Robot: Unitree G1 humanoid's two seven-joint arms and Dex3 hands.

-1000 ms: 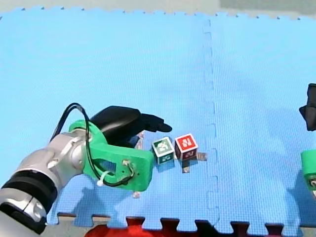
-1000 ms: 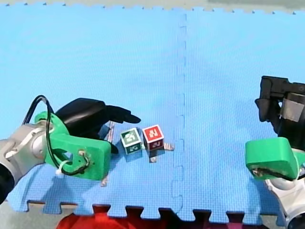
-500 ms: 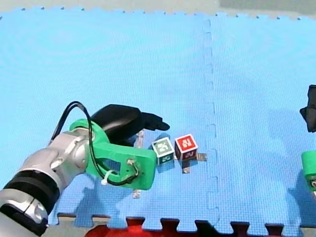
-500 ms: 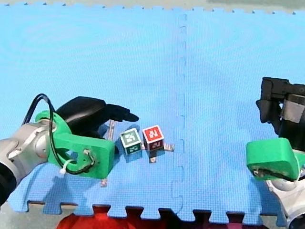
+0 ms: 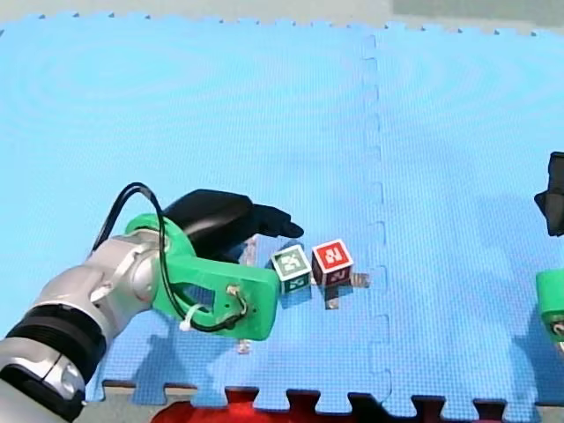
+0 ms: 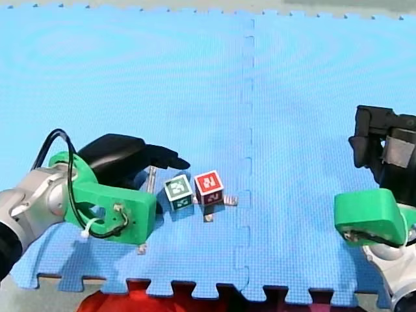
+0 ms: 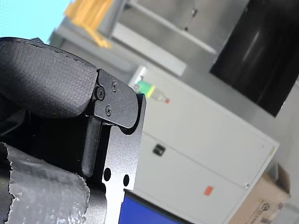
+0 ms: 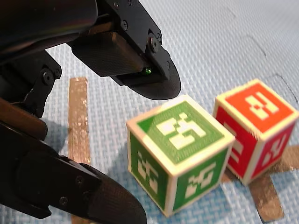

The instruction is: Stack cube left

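Low in the centre of the head views, the green cube (image 5: 291, 267) and the red cube (image 5: 332, 261) stand side by side on the blue foam mat (image 5: 264, 106), the green one on the left, over strips of grey tape (image 8: 78, 119). The left hand (image 5: 225, 220) comes in from the lower left and is empty and uncurled, its fingertips (image 5: 284, 229) just to the upper left of the green cube.

The second wrist view adds the close detail. One fingertip (image 8: 156, 84) hangs just beside the green cube's top corner and another (image 8: 84, 196) sits low to its left; neither is seen touching it.

The right hand (image 6: 380, 146) is at the right edge, well apart from the cubes, and its state cannot be told.

The first wrist view shows black hand casing (image 7: 46, 79) against a grey cabinet (image 7: 201, 140) and a cardboard box (image 7: 266, 200).
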